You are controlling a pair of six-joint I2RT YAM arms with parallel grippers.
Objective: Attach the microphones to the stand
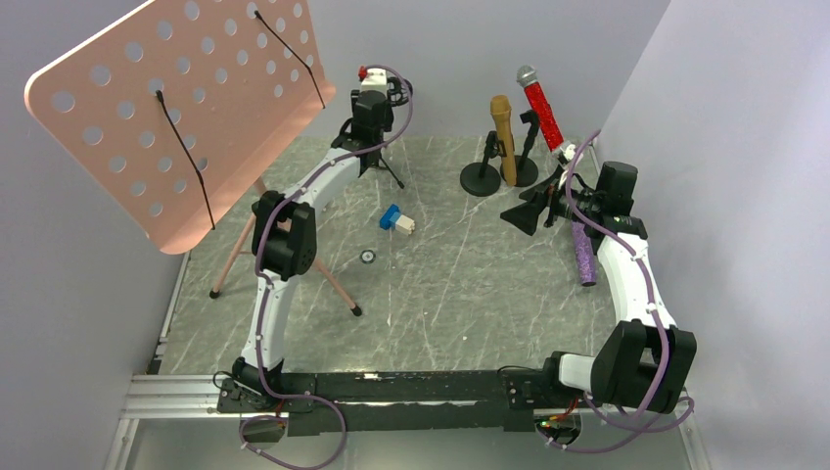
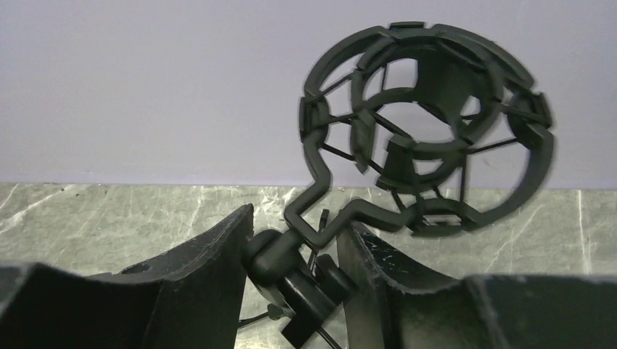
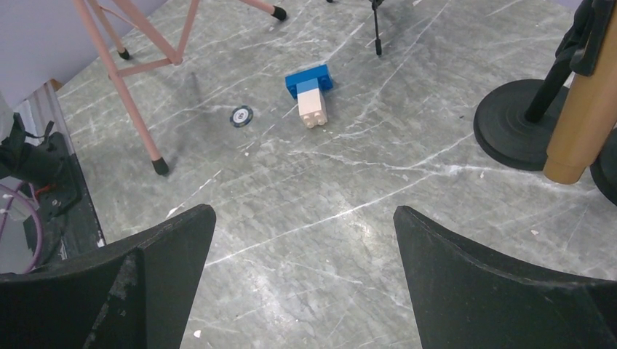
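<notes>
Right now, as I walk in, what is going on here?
The left gripper has its jaws on either side of the joint under the empty shock mount; a firm grip is not clear. The right gripper hangs open and empty. The gold microphone and red microphone sit in stands; the purple microphone lies on the table.
</notes>
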